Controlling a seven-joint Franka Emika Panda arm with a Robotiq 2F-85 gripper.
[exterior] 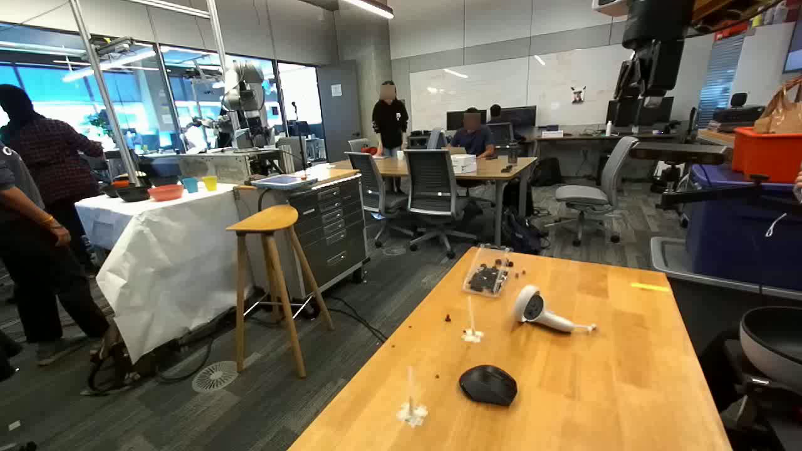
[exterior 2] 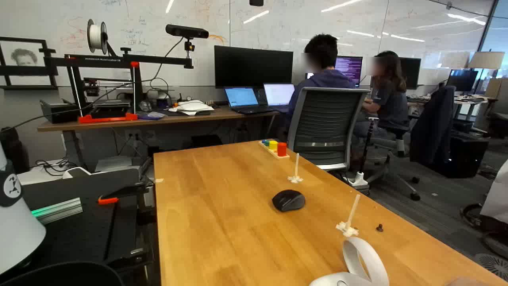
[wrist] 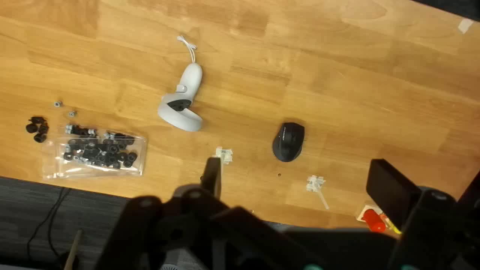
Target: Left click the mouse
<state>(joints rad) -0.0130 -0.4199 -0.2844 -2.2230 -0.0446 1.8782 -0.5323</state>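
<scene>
Mouse (wrist: 288,142), one, black, low-domed: laid flat on the wooden table (wrist: 337,93), touched by nothing else. In the wrist view, read as a dial centred on the mouse: white controller (wrist: 185,93) at ten o'clock, well apart; clear tray (wrist: 75,171) of small dark parts (wrist: 101,152) at nine, farther off; taped peg (wrist: 224,155) near nine, closer in; second taped peg (wrist: 319,191) at five, near; red block (wrist: 374,220) between four and five.

Gripper (wrist: 298,174), one: jaws spread wide, at about half past eight and four on the same dial; nothing is grasped. In an exterior view the gripper (exterior: 635,93) is seen raised well above the table.

Step in hand, as judged: approach, ahead of the click; the mouse is not yet reached.

Next move, as judged: the jaws should be drawn together into one narrow tip, set over the left button and lowered. A light, brief push straight down is called for, so that the mouse is not slid. Which end bears the buttons cannot be made out and should be settled first. The peg at five is to be kept clear of.
</scene>
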